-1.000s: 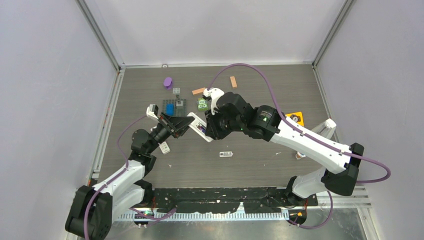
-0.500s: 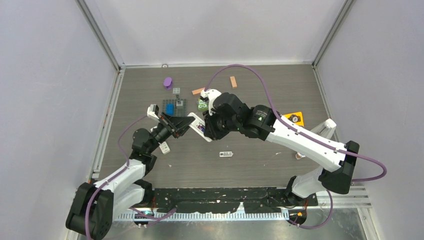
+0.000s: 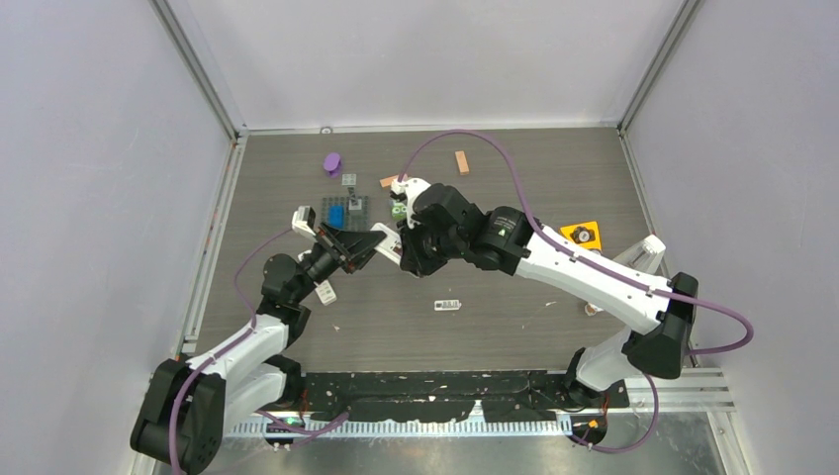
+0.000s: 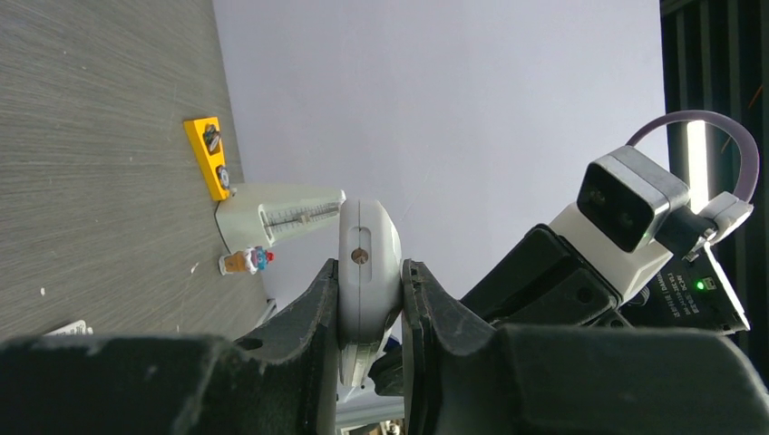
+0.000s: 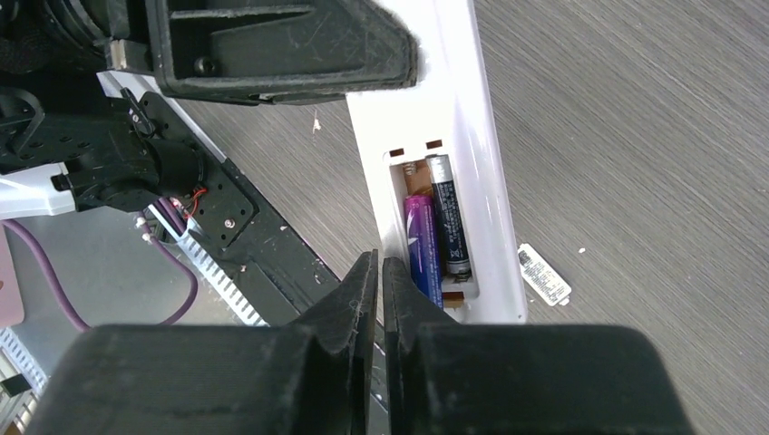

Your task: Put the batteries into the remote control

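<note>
My left gripper (image 3: 362, 249) is shut on a white remote control (image 3: 387, 242) and holds it above the table; it shows edge-on between the jaws in the left wrist view (image 4: 367, 254). In the right wrist view the remote's (image 5: 458, 109) open battery bay holds a purple battery (image 5: 422, 243) and a dark battery (image 5: 449, 222) side by side. My right gripper (image 5: 381, 272) is shut and empty, just beside the bay's near left edge; in the top view it (image 3: 408, 259) hangs over the remote. The other dark battery and the orange one are out of view.
At the back lie a purple piece (image 3: 332, 162), two orange-tan blocks (image 3: 461, 161), a grey baseplate with a blue brick (image 3: 341, 211) and a green piece (image 3: 399, 208). An orange plate (image 3: 582, 235) and a white wedge (image 3: 643, 252) sit right. A white label (image 3: 447, 305) lies mid-table.
My right arm has shifted a little to the left and back over the remote. My left gripper and the remote have stayed in place.
</note>
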